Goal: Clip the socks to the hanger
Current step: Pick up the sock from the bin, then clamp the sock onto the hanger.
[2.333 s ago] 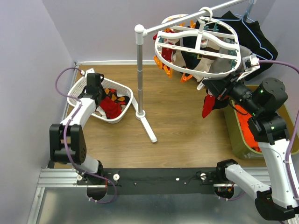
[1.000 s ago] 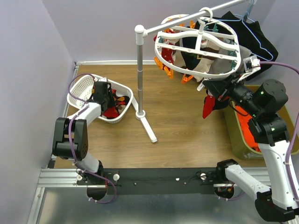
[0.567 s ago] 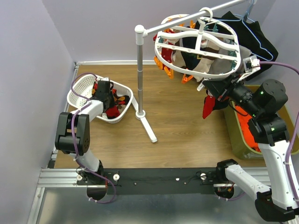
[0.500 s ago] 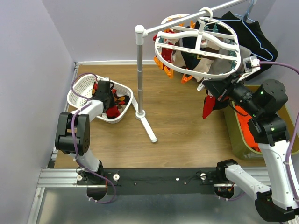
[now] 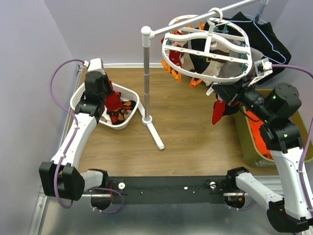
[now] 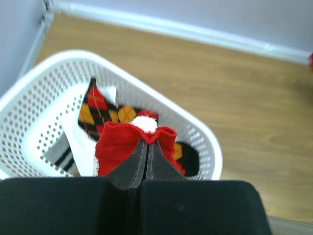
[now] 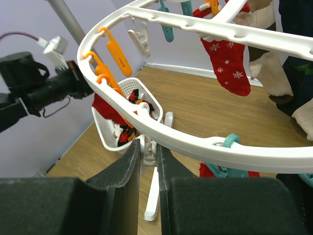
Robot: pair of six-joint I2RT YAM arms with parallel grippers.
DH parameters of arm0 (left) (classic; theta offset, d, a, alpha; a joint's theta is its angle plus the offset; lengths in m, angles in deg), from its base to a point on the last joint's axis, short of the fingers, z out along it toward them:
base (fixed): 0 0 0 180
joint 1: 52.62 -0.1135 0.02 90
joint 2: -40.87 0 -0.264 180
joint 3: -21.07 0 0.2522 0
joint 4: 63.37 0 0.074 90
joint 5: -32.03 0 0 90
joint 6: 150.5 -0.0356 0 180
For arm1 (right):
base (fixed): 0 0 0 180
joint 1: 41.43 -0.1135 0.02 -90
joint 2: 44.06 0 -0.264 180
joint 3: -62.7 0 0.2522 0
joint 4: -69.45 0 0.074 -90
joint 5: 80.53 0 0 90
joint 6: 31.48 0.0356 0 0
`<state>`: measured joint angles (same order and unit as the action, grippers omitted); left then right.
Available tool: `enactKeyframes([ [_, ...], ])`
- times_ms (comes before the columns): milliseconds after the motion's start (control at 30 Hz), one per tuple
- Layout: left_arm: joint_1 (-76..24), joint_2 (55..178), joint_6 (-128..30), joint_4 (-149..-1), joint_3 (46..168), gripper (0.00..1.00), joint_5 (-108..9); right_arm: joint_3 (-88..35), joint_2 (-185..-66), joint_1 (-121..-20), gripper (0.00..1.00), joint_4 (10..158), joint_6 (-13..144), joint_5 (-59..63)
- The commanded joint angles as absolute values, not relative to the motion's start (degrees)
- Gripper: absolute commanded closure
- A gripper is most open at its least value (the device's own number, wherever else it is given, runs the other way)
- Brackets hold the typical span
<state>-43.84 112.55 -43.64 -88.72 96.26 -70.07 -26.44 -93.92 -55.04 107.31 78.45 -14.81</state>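
The left arm's fingers [image 6: 139, 159] are pressed fully together on a red sock with a white pompom [image 6: 124, 142]. They hold it just above the white lattice plastic basket [image 6: 198, 134] at the far left of the wooden surface [image 5: 195, 132]. A yellow, red and black argyle sock [image 6: 98, 110] lies inside the basket. A grey and white pole stand [image 5: 145, 73] rises between the basket and the large white oval plastic hanger [image 5: 210, 46]. The hanger hangs from the stand's bar on the right, with orange clips [image 7: 115, 51] and a red snowflake sock [image 7: 227, 63] dangling from it. The right arm's fingers [image 7: 134, 156] sit under the hanger's near rim, narrowly apart, apparently pinching a small white clip [image 7: 145, 149]. A large black garment [image 5: 266, 41] hangs behind the hanger, and an olive bin [image 5: 246, 144] holding bright orange cloth [image 5: 253, 121] stands below it.
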Motion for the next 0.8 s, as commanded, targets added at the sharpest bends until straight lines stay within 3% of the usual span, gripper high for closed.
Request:
enactKeyframes([
  [0,-43.39,110.40,-44.86,-91.45,99.60,1.00,-71.25,-27.79,-93.89,-55.14,0.86,108.44,78.39,-16.11],
  [100,-42.34,107.77,-47.40,-88.66,98.99,1.00,-65.10,-27.88,-93.98,-55.05,0.86,108.26,78.39,-16.11],
  [500,-20.56,87.29,-52.42,-68.35,83.72,1.00,-49.45,-27.71,-94.77,-55.14,0.86,105.63,79.53,-16.99],
  [767,-5.52,90.78,-47.67,-55.61,78.51,1.00,-48.73,-27.44,-95.03,-55.05,0.86,104.84,79.97,-16.99],
])
